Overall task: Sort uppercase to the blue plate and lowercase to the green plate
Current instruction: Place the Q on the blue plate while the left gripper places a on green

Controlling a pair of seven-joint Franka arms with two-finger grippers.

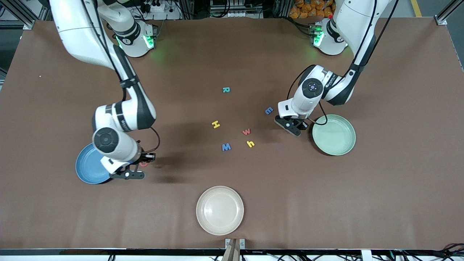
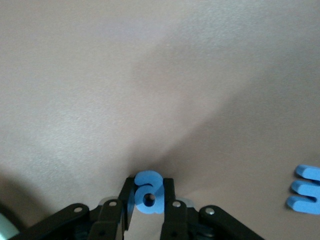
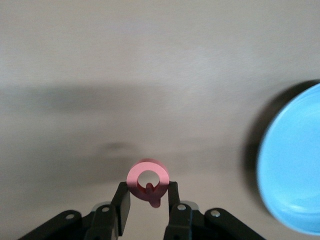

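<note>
My left gripper point(image 2: 148, 184) is shut on a blue rounded a-like lowercase letter point(image 2: 148, 193), low over the table beside the empty green plate point(image 1: 334, 135). In the front view the left gripper point(image 1: 294, 125) hides that letter. My right gripper point(image 3: 148, 187) is shut on the pinkish-red Q point(image 3: 147, 180), just off the rim of the blue plate point(image 3: 295, 180). The front view shows the right gripper point(image 1: 142, 162) beside the blue plate point(image 1: 88, 169), with the Q point(image 1: 144, 164) peeking out. Loose on the table lie the teal R point(image 1: 226, 89), blue three-pronged letter, yellow H point(image 1: 216, 124), pinkish-red w point(image 1: 246, 131), yellow h point(image 1: 250, 144) and blue M point(image 1: 226, 146).
An empty cream plate point(image 1: 219, 210) sits near the table's front edge, nearer to the front camera than the letters. The blue three-pronged letter also shows close by in the left wrist view. Both arms reach in from their bases over the brown table.
</note>
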